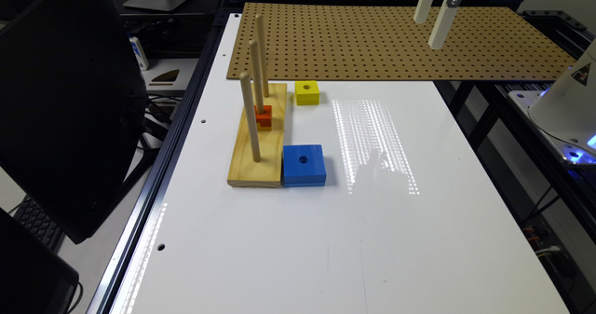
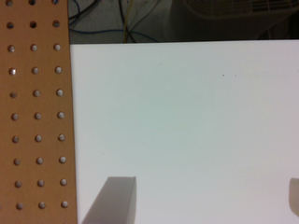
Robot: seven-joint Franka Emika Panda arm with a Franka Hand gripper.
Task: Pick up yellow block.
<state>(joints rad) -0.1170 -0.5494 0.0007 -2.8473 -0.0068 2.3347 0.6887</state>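
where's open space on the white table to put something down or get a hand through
The white table is bare in front of the blue block and all along the exterior view's right of both blocks. The pegboard is bare too, under the open tool. It is crowded by the wooden peg base: the blue block touches it, and the yellow block sits close beside it.
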